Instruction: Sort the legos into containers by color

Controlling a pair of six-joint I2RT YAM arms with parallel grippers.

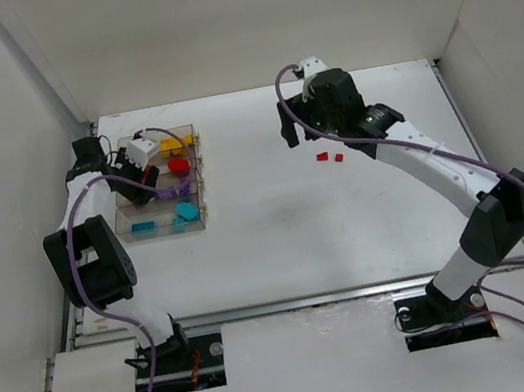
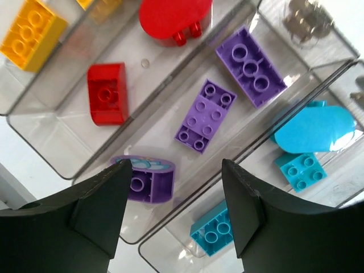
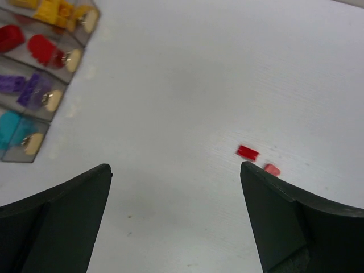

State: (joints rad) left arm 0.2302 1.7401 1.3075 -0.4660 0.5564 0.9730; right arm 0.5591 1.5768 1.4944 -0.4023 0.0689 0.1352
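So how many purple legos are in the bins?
3, all in one bin: a long purple brick at the far end, a smaller purple brick in the middle, and a rounded purple piece nearest the left gripper. The gripper might hide more.

**Gloss and matt**

The legos [image 2: 249, 66] look like smooth, lightly glossy plastic. The containers [image 2: 57, 136] are clear, shiny plastic with see-through walls. The white surface [image 3: 227, 74] looks matt, and the left hand [image 2: 175, 182] is matt black.
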